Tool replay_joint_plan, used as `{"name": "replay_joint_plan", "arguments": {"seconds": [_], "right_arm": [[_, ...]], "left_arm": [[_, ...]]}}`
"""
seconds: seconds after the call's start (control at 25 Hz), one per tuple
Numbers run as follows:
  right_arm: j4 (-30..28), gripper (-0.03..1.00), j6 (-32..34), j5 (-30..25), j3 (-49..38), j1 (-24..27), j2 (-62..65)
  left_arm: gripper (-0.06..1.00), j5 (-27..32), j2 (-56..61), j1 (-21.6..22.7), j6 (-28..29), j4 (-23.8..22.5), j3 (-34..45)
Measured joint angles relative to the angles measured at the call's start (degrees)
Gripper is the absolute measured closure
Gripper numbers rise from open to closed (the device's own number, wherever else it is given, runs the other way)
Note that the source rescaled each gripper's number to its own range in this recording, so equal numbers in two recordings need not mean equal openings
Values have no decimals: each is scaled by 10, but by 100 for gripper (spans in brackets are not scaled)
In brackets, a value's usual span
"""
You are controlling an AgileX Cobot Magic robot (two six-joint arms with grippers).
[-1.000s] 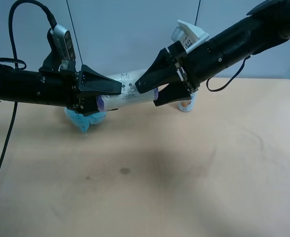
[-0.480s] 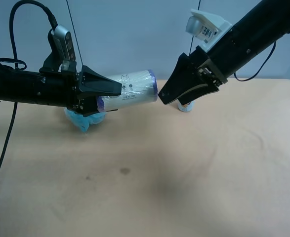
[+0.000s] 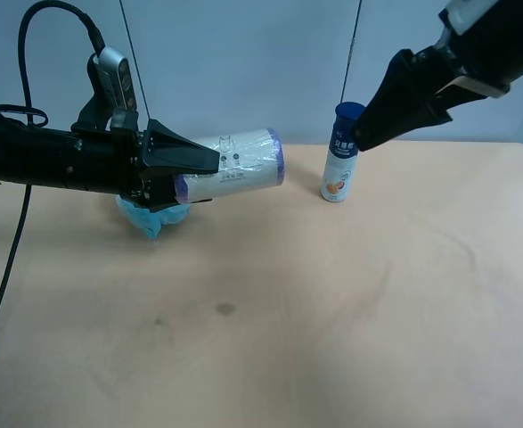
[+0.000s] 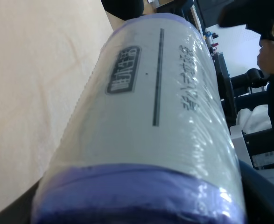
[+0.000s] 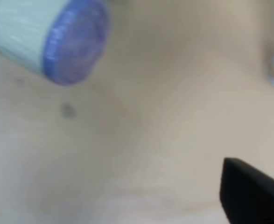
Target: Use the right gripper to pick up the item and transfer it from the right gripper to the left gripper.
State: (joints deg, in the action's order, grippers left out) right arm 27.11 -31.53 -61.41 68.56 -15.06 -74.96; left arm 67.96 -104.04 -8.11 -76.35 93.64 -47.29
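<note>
- Above the table [image 3: 332, 303], the roll [image 3: 239, 165] hangs nearly level in the air. One purple end is clamped between the jaws of the left gripper [image 3: 212, 178], and the other end sticks out free.
- The right gripper [image 3: 366, 135] is well apart from the roll, its jaws spread and empty (its wrist view shows one finger [image 5: 253, 191] at the edge and nothing between).
- Judging by how things lie, the handover itself looks done.
- Main risk: the hold is at one end only and the clear film looks slick. The roll's own weight could tip it or slide it out, down towards the blue pouf [image 3: 150, 218] below.
- Second risk: the right gripper's tips sit just beside the cap of the bottle [image 3: 339, 165], so a low swing could knock it over.
</note>
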Motion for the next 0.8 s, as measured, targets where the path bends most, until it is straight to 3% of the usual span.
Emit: {"name": "replay_joint_plan", "arguments": {"seconds": [0.32, 0.8], "right_arm": [[-174, 10, 124, 5, -10, 0, 89], [-271, 10, 219, 9, -179, 0, 311]], "left_arm": [[93, 0, 0, 0, 0, 0, 0], [94, 0, 0, 0, 11, -19, 0]]}}
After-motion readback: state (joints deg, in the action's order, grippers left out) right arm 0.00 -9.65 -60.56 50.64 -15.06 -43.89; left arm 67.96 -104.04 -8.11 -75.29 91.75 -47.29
